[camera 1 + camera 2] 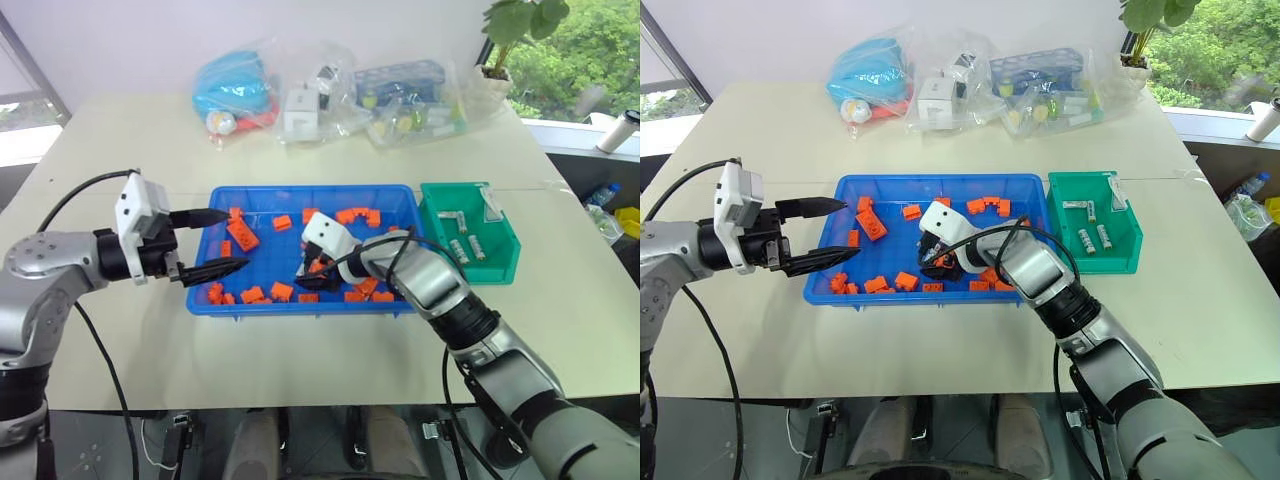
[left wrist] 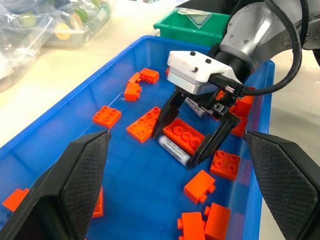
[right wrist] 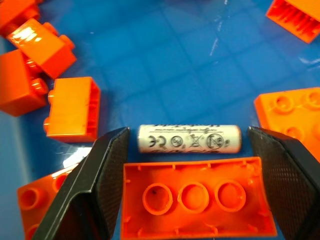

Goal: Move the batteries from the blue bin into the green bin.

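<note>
right hand (image 2: 196, 136): down in the blue bin (image 1: 395, 205), mid-tray, toward the near rim. Fingers apart, straddling one battery (image 3: 189, 138) and a long orange brick (image 3: 197, 197). Nothing clamped; gaps visible at both ends of the battery in the right wrist view.
battery: lies flat on the bin floor, lengthwise between the two fingertips, touching or just beside the long brick's edge. Printed label faces up.
second battery (image 2: 196, 107): seen from the left wrist view, under the right hand's white housing, partly hidden behind the fingers.
left hand (image 1: 219, 241): hovers over the left end of the blue bin, pointing across it toward the right hand. Fingers wide apart, empty.
blue bin: centre of the worktop (image 1: 300, 360), long side toward the robot. Orange bricks (image 1: 243, 236) scattered across the floor, more along the near rim and right end.
green bin (image 1: 500, 255): just beside the blue bin's right end, rims nearly touching. Several batteries (image 1: 468, 247) lie inside it, plus a pale label at its far corner.
far side of worktop: clear plastic bags (image 1: 330, 95) of mixed items, a blue object (image 1: 232, 85) in one of them. Potted plant (image 1: 505, 50) at the far right corner.
</note>
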Controlling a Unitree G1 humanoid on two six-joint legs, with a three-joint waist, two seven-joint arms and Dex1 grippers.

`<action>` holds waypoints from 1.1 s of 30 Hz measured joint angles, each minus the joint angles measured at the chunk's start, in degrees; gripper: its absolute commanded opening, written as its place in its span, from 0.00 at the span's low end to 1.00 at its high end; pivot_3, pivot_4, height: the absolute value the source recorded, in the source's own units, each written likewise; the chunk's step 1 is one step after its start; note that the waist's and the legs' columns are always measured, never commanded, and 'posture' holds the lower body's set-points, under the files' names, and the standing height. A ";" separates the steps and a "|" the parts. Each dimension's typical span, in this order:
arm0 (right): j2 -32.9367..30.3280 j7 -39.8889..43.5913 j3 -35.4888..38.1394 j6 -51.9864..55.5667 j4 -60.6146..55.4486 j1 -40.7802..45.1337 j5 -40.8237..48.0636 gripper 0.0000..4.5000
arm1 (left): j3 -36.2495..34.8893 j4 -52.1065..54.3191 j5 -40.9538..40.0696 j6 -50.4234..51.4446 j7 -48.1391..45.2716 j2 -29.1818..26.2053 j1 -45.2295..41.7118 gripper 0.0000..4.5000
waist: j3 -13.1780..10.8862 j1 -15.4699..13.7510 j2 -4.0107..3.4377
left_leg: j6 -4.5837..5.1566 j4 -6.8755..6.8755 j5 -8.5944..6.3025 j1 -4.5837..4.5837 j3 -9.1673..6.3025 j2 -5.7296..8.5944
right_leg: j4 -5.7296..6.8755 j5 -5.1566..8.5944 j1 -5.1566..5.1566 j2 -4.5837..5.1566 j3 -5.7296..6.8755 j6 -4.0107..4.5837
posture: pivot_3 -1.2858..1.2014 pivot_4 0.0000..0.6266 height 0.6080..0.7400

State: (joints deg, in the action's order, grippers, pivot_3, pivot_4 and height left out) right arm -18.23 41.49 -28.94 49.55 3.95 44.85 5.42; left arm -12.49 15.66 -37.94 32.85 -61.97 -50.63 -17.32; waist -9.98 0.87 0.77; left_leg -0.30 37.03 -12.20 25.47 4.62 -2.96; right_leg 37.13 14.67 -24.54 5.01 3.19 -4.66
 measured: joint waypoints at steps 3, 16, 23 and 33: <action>0.05 0.25 0.05 -0.23 0.60 0.17 -0.20 0.70 | 0.05 -0.91 0.23 -0.68 -0.11 0.02 -1.07 1.00 | 0.00 -0.03 0.00 | 0.00 0.01 0.00 -0.01 0.00 0.00 | 0.00 0.00 0.02 0.00 0.00 0.00 | 0.52 0.24 0.97; -6.06 2.30 1.70 0.39 -1.45 -0.12 -0.69 0.99 | 0.67 -1.84 1.24 -1.97 -0.11 1.60 -1.92 1.00 | 0.00 -0.24 0.01 | 0.00 0.02 0.00 0.01 0.00 0.01 | -0.01 0.00 0.03 0.02 0.00 0.01 | 0.52 0.24 0.97; -10.16 3.88 4.84 1.61 -2.21 -1.12 -0.48 0.99 | 0.97 -2.31 1.47 -2.46 -0.39 1.62 -2.05 1.00 | 0.00 0.00 0.00 | 0.00 -0.01 0.00 0.00 0.01 0.00 | 0.00 0.00 0.00 -0.01 0.00 0.00 | 0.52 0.24 0.97; -2.57 3.23 4.83 2.88 -3.91 1.33 0.57 0.99 | 2.12 -2.91 1.98 -2.69 -0.58 1.72 -3.37 1.00 | 0.00 -0.22 0.00 | 0.00 -0.01 0.00 0.02 -0.01 -0.01 | 0.00 0.00 0.00 -0.03 0.00 -0.01 | 0.52 0.24 0.97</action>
State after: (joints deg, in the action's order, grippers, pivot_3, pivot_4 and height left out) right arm -20.80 44.73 -24.11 52.43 0.03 46.18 5.99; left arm -10.37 12.76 -35.97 30.16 -62.54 -48.90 -20.69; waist -9.98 0.65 0.77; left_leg -0.30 37.02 -12.20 25.48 4.61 -2.97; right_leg 37.13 14.67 -24.54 4.98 3.19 -4.67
